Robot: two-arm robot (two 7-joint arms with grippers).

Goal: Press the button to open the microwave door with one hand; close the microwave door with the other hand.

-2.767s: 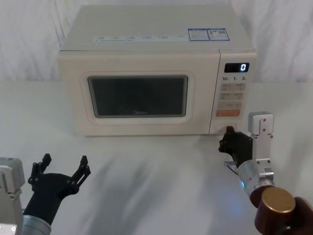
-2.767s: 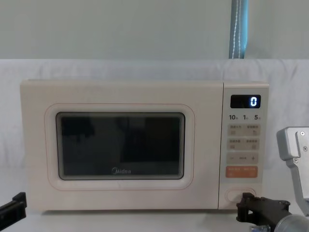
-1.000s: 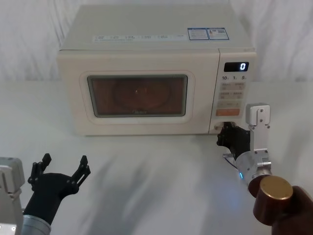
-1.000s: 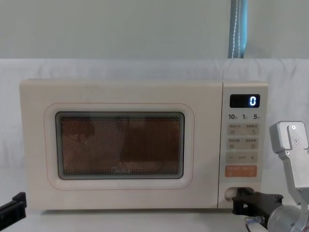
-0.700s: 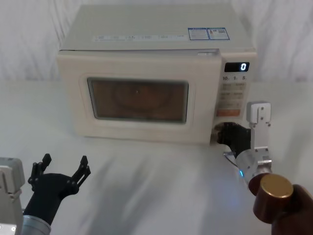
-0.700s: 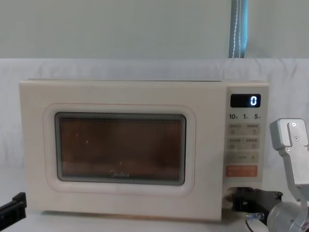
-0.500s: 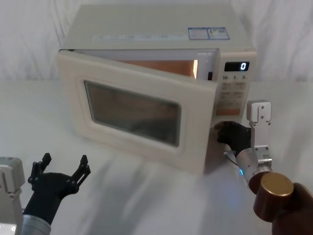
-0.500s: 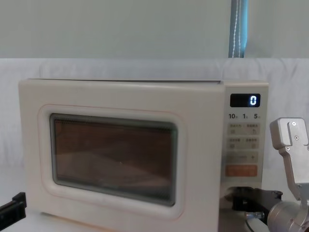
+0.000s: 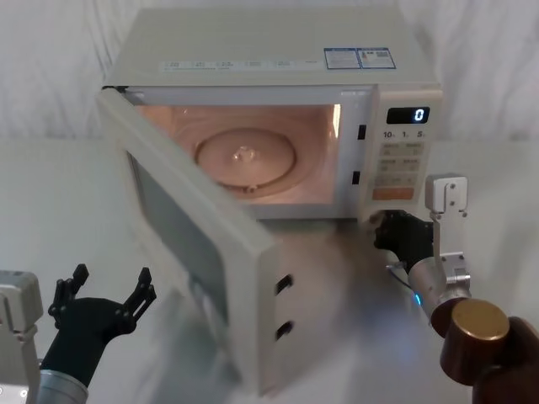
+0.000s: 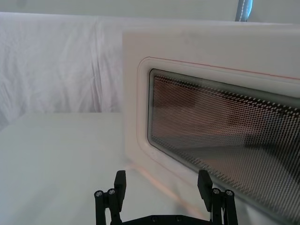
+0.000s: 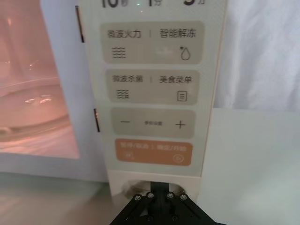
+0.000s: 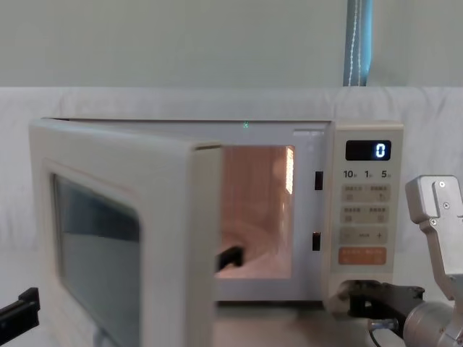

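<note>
White cloth covers the table (image 9: 67, 194) and backdrop around the microwave (image 9: 269, 50). Head view: the microwave door (image 9: 198, 252), cream with a dark window, stands swung wide on its left hinge, cavity lit orange with a glass turntable (image 9: 246, 157) inside. The right gripper (image 9: 389, 231) sits at the base of the control panel (image 9: 402, 160); whether its fingers are apart, cannot tell. The left gripper (image 9: 105, 290) is in front of the door, fingers spread, holding nothing. Left wrist view: door window mesh just beyond the spread fingertips (image 10: 120, 180). Right wrist view: the button (image 11: 140, 188), cream with raised rim, below the orange key (image 11: 153, 152), mostly hidden behind the gripper. Chest view: door edge forward, display reads 0.
</note>
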